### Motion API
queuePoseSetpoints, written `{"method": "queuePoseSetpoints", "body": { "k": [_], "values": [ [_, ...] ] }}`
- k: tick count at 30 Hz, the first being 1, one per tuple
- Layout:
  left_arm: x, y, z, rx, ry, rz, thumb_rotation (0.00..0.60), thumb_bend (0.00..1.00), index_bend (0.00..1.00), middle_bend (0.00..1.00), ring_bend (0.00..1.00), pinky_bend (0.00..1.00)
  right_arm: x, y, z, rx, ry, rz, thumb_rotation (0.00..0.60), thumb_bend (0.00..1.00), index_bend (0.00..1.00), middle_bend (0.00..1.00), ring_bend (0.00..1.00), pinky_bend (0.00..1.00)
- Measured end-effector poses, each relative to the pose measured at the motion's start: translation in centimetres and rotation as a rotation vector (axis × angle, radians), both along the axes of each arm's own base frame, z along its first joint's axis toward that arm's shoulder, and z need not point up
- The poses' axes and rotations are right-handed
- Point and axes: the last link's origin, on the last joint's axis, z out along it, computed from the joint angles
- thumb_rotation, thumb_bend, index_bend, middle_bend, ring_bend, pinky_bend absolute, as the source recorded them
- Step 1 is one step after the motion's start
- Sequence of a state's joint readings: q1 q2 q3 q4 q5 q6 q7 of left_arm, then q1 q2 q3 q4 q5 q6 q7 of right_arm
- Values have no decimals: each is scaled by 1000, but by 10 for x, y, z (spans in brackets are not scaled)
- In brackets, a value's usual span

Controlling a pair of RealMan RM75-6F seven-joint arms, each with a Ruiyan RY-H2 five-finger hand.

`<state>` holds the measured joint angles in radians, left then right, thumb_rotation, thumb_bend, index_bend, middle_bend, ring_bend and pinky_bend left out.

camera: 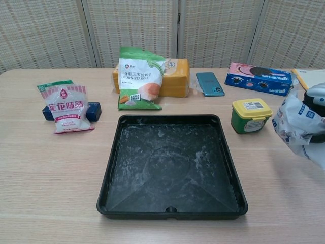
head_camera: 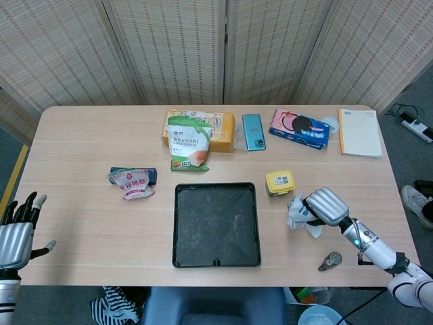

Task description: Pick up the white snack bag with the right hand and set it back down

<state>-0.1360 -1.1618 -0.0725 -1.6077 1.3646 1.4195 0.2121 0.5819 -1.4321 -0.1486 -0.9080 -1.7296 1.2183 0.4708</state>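
— Bag status: my right hand is clamped around it, to the right of the tray and just in front of the yellow-lidded tub.

— Is it off the tabletop?

— From the head view I can't tell. The chest view shows the bag crumpled and hanging at the right edge of the picture, its lower corner looking clear of the wood.

— And the hand in that view?

— Only a sliver of the right hand shows above the bag; the head view gives the whole knuckle shell and forearm.

— Left side?

— My left hand shows only in the head view, off the near left corner of the tabletop, fingers spread, holding nothing. The chest view misses it entirely.

— Anything else near the bag?

— A small round metal object lies near the front edge, seen from the head view only.
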Motion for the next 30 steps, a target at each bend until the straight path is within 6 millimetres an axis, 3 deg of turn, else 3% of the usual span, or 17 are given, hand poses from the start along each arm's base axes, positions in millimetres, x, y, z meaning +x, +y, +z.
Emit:
{"method": "queuePoseSetpoints", "body": {
  "k": [11,25,30],
  "values": [
    [2,-5,7,11,-18,-21,600,181,0,0,163,90,48,-10,13,-135,17,187,600,347,916,847,1000,1000],
    [6,-19,19,42,-53,-69,600,181,0,0,163,90,137,2,8,-354,316,614,600,348,916,848,1000,1000],
    [7,-22,21,43,-61,-81,600,181,0,0,164,90,155,8,1,-380,431,703,600,347,916,848,1000,1000]
  ]
}}
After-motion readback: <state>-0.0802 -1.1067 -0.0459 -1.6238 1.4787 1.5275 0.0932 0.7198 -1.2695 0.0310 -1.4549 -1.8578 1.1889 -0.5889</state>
